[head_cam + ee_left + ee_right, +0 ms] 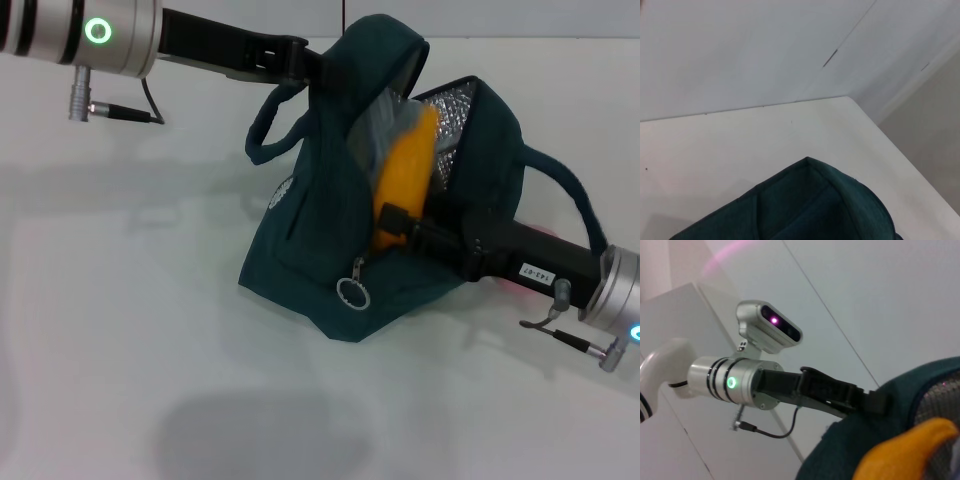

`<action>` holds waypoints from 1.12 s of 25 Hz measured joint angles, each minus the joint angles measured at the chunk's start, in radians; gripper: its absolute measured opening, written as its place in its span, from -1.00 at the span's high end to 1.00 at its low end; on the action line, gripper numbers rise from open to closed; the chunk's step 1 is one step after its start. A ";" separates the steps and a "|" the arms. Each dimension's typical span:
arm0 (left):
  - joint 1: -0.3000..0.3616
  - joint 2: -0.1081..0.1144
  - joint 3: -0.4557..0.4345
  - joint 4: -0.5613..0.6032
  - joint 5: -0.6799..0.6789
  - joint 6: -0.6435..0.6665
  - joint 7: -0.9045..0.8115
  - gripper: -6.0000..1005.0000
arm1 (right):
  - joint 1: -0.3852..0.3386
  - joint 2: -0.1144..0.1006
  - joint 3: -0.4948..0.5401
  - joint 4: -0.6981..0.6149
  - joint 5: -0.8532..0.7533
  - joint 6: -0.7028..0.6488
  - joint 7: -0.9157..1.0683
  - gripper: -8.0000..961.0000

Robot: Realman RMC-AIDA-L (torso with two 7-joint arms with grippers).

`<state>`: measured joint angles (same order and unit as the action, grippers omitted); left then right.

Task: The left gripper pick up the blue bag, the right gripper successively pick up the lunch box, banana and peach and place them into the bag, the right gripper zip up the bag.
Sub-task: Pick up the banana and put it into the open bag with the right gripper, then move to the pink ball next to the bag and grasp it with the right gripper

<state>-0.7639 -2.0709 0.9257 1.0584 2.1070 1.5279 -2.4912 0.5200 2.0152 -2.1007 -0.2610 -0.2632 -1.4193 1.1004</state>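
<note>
At the bag mouth, the right claw (pixel 392 222) pinched the banana (pixel 405 180) into the blue bag (pixel 320 250); the left claw (pixel 312 62) pinched its rim. Next: release, retract, fetch peach.

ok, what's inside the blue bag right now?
The banana stands in the blue bag mouth, gripped by the right gripper. Clear plastic, probably the lunch box, shows behind it. Anything deeper is hidden.

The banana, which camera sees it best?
The head view: the whole banana pokes from the blue bag, held by the right claw. The right wrist view shows only its end; the left wrist view shows none.
</note>
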 joint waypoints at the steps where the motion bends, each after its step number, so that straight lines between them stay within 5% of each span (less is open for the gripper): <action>1: 0.000 0.000 0.001 0.000 0.000 0.000 0.000 0.88 | 0.001 -0.001 0.000 0.006 0.000 0.000 0.008 -0.03; 7: 0.004 -0.002 0.000 0.000 -0.005 0.003 0.000 0.88 | 0.009 -0.009 0.004 0.024 -0.041 0.001 0.071 -0.50; 22: 0.028 -0.008 0.000 0.003 -0.010 0.008 0.000 0.88 | -0.049 -0.062 0.217 0.031 -0.061 -0.105 0.097 -0.58; 28: 0.036 0.004 -0.003 0.008 -0.103 0.036 -0.005 0.88 | -0.049 -0.087 0.222 0.019 -0.086 -0.288 0.073 -0.58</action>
<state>-0.7282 -2.0673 0.9227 1.0662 2.0042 1.5636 -2.4964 0.4707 1.9280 -1.8787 -0.2419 -0.3494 -1.7077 1.1729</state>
